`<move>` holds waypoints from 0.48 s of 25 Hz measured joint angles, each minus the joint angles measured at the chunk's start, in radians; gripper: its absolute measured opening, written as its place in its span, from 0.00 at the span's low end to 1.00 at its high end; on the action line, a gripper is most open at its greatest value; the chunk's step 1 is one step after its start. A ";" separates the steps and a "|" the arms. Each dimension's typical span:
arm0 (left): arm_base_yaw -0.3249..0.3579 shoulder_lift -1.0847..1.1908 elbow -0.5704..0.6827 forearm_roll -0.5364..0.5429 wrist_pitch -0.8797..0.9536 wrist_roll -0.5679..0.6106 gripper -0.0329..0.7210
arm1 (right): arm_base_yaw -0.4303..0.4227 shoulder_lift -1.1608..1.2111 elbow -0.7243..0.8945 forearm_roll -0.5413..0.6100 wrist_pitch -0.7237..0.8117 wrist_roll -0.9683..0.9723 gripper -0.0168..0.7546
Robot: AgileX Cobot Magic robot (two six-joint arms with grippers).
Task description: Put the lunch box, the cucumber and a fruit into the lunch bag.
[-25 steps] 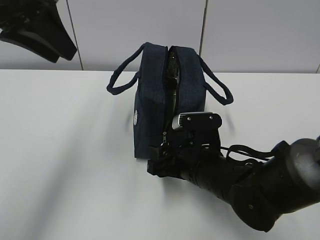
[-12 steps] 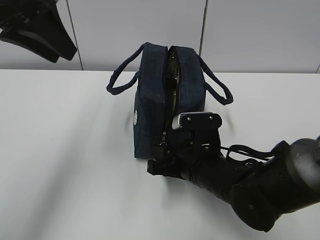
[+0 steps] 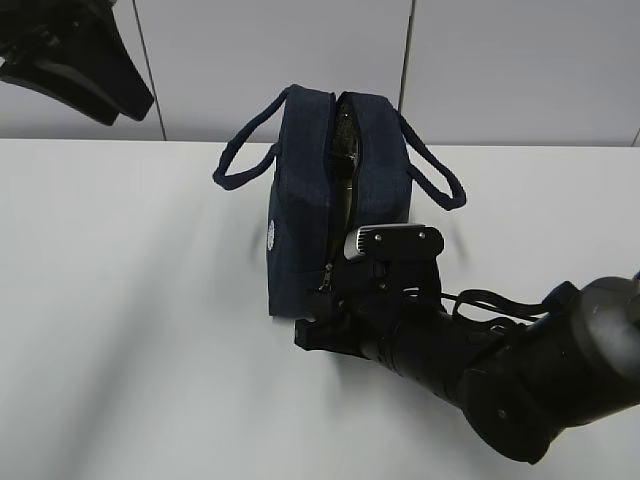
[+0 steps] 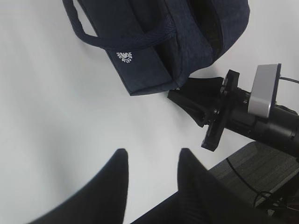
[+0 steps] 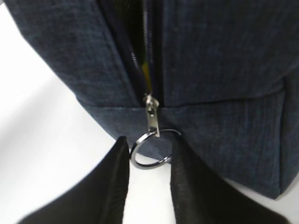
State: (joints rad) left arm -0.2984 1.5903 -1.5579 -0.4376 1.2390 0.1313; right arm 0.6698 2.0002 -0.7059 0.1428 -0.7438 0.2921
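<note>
Exterior view: the left gripper (image 4: pixel 150 170) is hovering spread and empty, up and left of the bag (image 3: pixel 300 215), which is standing on the table (image 3: pixel 130 330) with its zipper partly open. At the bag's near end, the right gripper (image 5: pixel 148 161) is closing its fingers on the ring (image 5: pixel 150 150).

No legible text, number or brand can be made out. Only a small white round logo (image 4: pixel 124 56) is carried on the side panel of the lunch bag (image 4: pixel 154 42), beyond the left gripper (image 4: pixel 150 161); its markings are too small to be read.
</note>
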 joint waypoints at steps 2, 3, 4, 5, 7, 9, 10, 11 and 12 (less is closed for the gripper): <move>0.000 0.000 0.000 0.000 0.000 0.000 0.36 | 0.000 0.000 0.000 0.000 0.000 0.000 0.28; 0.000 0.000 0.000 0.000 0.000 0.000 0.36 | 0.000 0.000 0.000 0.000 0.000 0.000 0.27; 0.000 0.000 0.000 0.000 0.000 0.000 0.36 | 0.000 0.000 0.000 0.000 0.000 0.000 0.25; 0.000 0.000 0.000 0.000 0.000 0.000 0.36 | 0.000 0.000 0.000 0.000 0.000 0.000 0.24; 0.000 0.000 0.000 0.000 0.000 0.000 0.36 | 0.000 0.000 0.000 0.000 0.000 0.000 0.22; 0.000 0.000 0.000 0.000 0.000 0.000 0.36 | 0.000 0.000 0.000 0.000 0.000 0.000 0.21; 0.000 0.000 0.000 0.000 0.000 0.000 0.36 | 0.000 0.000 0.000 0.000 0.000 0.000 0.20; 0.000 0.000 0.000 0.000 0.000 0.000 0.36 | 0.000 0.000 0.000 0.000 0.000 0.000 0.20; 0.000 0.000 0.000 0.000 0.000 0.000 0.36 | 0.000 0.000 0.000 0.000 0.000 0.000 0.20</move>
State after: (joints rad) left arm -0.2984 1.5903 -1.5579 -0.4376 1.2390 0.1313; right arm 0.6698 2.0002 -0.7059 0.1428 -0.7438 0.2921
